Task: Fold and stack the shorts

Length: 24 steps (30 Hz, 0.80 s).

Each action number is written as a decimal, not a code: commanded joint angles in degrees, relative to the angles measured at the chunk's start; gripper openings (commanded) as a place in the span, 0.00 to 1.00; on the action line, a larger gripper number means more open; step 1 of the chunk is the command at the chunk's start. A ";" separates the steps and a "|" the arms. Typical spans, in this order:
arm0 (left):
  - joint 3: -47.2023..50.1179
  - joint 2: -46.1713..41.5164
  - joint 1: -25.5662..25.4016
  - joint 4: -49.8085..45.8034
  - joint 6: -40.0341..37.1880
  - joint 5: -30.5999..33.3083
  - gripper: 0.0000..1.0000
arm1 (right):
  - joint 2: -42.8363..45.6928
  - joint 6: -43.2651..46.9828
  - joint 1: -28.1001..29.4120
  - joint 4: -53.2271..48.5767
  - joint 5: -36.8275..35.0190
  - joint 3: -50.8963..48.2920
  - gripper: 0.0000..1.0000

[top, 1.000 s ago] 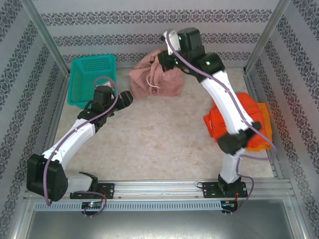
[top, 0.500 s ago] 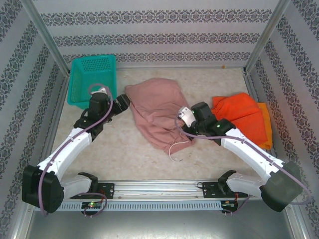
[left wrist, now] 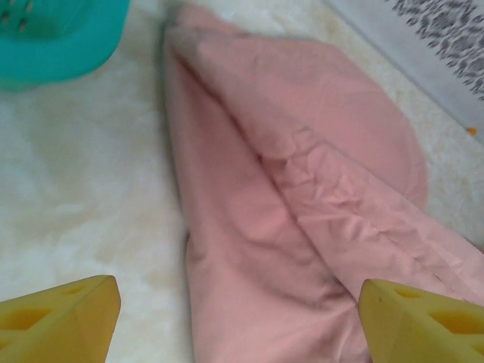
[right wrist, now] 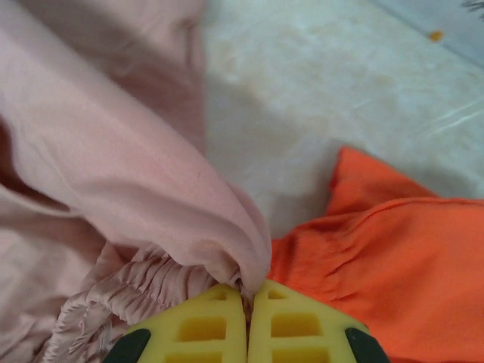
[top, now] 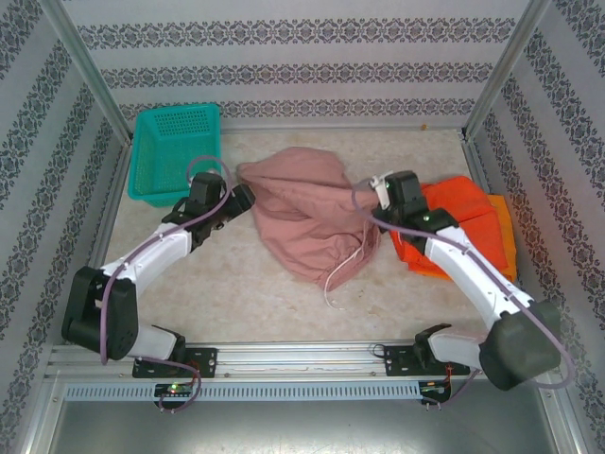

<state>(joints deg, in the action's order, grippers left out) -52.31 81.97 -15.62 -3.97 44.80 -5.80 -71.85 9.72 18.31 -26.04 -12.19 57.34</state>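
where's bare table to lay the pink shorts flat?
Free: near strip between pink shorts and front rail; far-right patch bordered by back wall and red-orange shorts. Crowded: right edge, red-orange over yellow-orange shorts; far-left corner, teal basket.

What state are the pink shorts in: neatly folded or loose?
Loose, not folded: the pink shorts lie as a creased, uneven heap, white drawstring trailing, and the right gripper is shut on their bunched waistband.
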 commanded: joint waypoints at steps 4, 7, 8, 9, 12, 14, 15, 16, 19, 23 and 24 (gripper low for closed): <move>-7.25 7.15 0.65 3.07 -1.75 2.51 0.80 | -8.76 -1.60 -3.50 3.06 0.56 13.44 0.00; -10.19 11.19 0.68 2.87 -0.81 2.52 0.79 | -12.04 -1.10 -4.66 3.60 1.47 16.80 0.00; -11.04 12.59 0.71 2.89 -0.23 1.95 0.79 | -12.77 -1.19 -5.15 4.02 1.94 17.33 0.00; -11.82 13.90 0.73 3.00 0.35 1.46 0.79 | -13.29 -1.49 -5.49 4.31 2.73 17.66 0.00; -13.52 17.52 0.76 2.78 2.14 1.27 0.78 | -14.06 -2.11 -6.22 4.90 4.06 17.31 0.00; -14.83 19.64 0.74 1.34 2.65 2.00 0.78 | -14.14 -2.46 -6.65 5.48 4.49 16.46 0.00; -15.72 20.77 0.76 0.23 2.77 2.71 0.77 | -14.10 -2.71 -6.95 5.73 4.84 15.99 0.00; -16.34 21.71 0.76 -0.69 2.88 3.47 0.76 | -14.02 -2.88 -7.13 5.99 5.13 15.63 0.00; -18.80 24.47 0.74 -2.76 2.22 5.86 0.73 | -13.85 -3.36 -7.67 6.62 6.02 14.74 0.00; -23.43 28.07 0.64 -5.58 0.96 7.65 0.70 | -13.61 -3.33 -7.95 6.79 6.80 14.30 0.00; -24.74 29.15 0.54 -6.60 0.76 7.81 0.69 | -13.58 -3.45 -8.03 6.85 6.86 14.24 0.00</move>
<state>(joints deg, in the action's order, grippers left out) -73.36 109.25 -15.62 -6.74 46.52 -0.67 -86.04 7.40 10.96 -20.75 -6.81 72.36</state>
